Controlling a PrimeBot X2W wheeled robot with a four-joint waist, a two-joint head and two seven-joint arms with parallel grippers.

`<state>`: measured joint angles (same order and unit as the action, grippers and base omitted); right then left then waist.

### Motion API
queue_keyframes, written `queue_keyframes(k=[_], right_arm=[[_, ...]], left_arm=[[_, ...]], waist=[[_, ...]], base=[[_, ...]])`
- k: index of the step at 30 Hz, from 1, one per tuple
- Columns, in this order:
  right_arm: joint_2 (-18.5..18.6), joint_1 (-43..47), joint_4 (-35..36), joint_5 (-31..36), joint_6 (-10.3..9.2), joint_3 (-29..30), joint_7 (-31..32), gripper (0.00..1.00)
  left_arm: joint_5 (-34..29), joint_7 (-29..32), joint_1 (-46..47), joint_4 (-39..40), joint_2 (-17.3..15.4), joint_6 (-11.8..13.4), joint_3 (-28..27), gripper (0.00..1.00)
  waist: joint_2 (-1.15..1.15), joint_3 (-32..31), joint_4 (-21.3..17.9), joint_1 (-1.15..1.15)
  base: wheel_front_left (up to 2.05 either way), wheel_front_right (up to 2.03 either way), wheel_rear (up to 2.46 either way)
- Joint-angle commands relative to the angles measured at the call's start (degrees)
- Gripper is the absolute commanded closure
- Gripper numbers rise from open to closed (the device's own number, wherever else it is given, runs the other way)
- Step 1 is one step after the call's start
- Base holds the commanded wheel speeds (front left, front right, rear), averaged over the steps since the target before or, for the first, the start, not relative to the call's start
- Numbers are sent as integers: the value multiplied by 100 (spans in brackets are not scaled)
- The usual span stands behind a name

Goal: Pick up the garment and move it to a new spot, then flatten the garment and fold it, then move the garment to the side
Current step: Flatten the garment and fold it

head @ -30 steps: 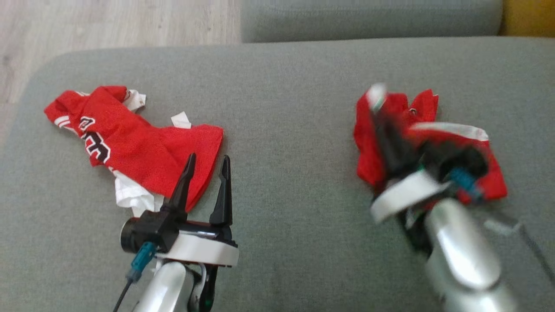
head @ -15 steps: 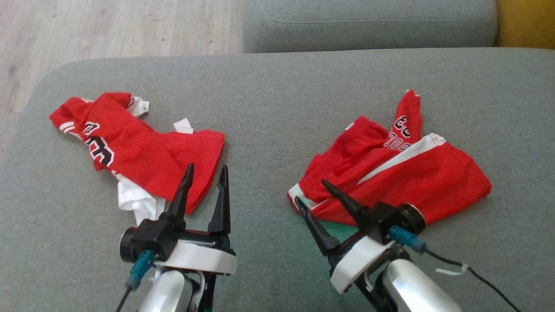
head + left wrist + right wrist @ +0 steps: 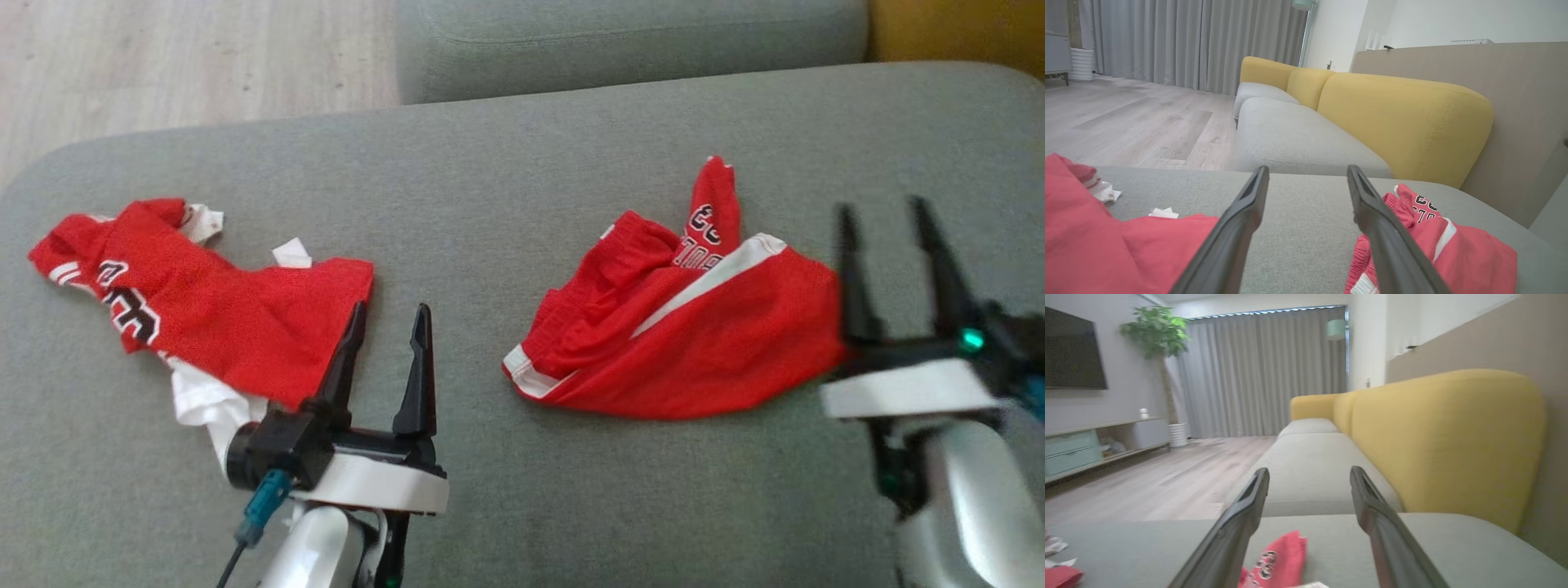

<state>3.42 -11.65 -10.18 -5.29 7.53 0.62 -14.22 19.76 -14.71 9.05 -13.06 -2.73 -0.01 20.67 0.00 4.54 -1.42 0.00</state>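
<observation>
My right gripper has its fingers spread wide with nothing between them, just at 3 o'clock of the garment. Its inner finger overlaps the cloth's edge in the head view, and I cannot tell whether it touches. My left gripper is equally wide and empty, one tip over the 4 o'clock corner of the other garment and the other over bare cushion. There is open grey cushion between the two garments and from the task garment's 6 o'clock toward me. At 12 o'clock the cushion ends at a seam before a second cushion, and at 11 o'clock its rounded corner drops to the floor. The garment lies crumpled at the cushion's right-centre. It is red, with a white stripe running diagonally, a white band at its 8 o'clock corner and a flap pointing to 12 o'clock. The flap's black-and-white lettering is too small to read. The right gripper is blurred, and its arm is cut off at the frame's lower right.
</observation>
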Motion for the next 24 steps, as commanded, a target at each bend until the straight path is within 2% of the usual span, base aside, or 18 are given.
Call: queue_keyframes(k=[1,5,10,17,21,24], right_arm=[[-54,42,180,-41,-4,-32,-52,0],[-54,455,131,4,-4,377,-71,0],[-54,739,224,-285,-4,504,-75,0],[-54,660,327,-547,-4,461,-77,0],[-54,594,298,-604,-4,426,-77,0],[-54,555,270,-659,-4,401,-77,0]], left_arm=[[-4,-29,196,193,-15,4,-147,0],[6,-29,234,112,-15,-21,-103,0],[26,-29,244,-89,-15,-117,-26,0],[-77,-20,402,-512,-18,-370,148,0],[-75,371,679,-938,-124,-605,521,0],[-110,702,933,-1159,-286,-690,826,0]], waist=[[0,27,-48,0],[0,70,-156,0],[0,131,-278,0],[0,255,-340,0],[0,391,-392,0],[0,504,-446,0]], base=[[0,0,0],[0,0,0],[0,0,0],[0,0,0],[0,0,0],[0,0,0]])
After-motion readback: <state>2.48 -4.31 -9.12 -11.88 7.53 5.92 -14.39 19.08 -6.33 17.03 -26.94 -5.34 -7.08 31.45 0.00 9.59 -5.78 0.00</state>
